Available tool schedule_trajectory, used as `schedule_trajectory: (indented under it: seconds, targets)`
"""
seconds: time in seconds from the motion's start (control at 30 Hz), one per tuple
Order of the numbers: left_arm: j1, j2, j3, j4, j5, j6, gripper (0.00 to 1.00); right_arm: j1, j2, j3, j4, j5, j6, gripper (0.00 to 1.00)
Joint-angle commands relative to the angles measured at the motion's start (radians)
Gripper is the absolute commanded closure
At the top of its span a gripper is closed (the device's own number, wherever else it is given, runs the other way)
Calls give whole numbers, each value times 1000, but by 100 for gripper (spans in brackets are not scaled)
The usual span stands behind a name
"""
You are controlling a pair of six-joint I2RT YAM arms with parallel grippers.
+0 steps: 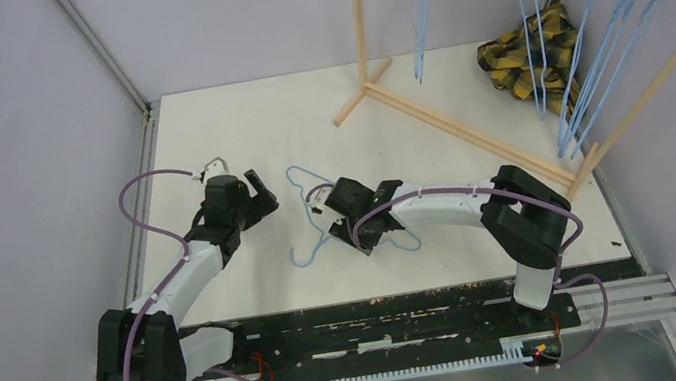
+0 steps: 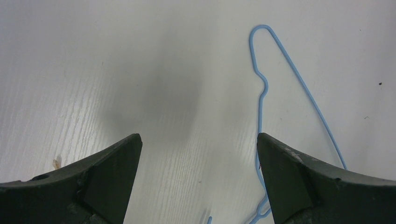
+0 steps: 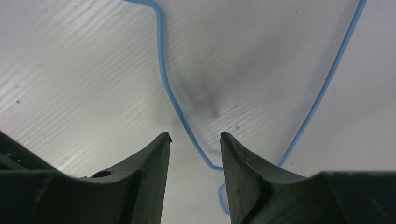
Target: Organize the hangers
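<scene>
A: Hanger [image 3: 161, 70] location?
B: Flat on desk [image 1: 243, 124], wire running through my right gripper [image 3: 195, 136], jaws slightly apart, so closing should pinch it.
A: Left gripper [image 2: 198, 137]?
B: Wide apart just beside it, holding nothing, likely on standby.

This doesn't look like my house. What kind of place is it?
Probably a robot test booth: plain pale lavender walls surround a white table, a left arm and right arm are bolted at its edge, and a wooden rack holds blue hangers.

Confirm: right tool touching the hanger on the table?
Cannot tell. Right wrist view: hanger wire passes between the open fingers of the right tool, close to one; neither gap nor contact is plain.
</scene>
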State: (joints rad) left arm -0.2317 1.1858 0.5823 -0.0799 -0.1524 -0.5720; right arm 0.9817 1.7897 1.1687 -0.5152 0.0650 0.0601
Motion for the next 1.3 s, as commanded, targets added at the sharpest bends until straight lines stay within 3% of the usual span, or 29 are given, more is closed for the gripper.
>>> schedule_trajectory:
  seconds: [0.0,0.13,0.27,0.4,0.47,0.53,0.57,0.77,1.03,1.27]
  targets:
    - [-3,-6,18,31,10,-40,0,-1,26,-16,95,89,-15,47]
    - [-3,-6,16,31,13,-42,0,-6,71,-1,74,96,-16,49]
    - [-3,-9,14,31,13,-41,0,-6,68,-30,66,48,3,60]
    - [-3,-8,13,34,12,-42,0,-6,37,-99,84,44,33,64]
    - [-3,-8,13,34,11,-44,0,-6,27,-131,95,47,42,77]
    - [-3,-8,12,33,9,-43,0,-9,27,-148,96,52,61,97]
    - [-3,-9,13,32,7,-43,0,-12,28,-151,95,50,70,99]
    - [-3,-29,19,11,-25,-36,0,-20,-50,-121,81,34,146,99]
    - [-4,-115,13,-26,-108,-45,0,-84,-300,-32,-31,28,217,99]
    - [-3,-181,-1,-27,-144,-58,0,-173,-417,36,-59,-169,269,99]
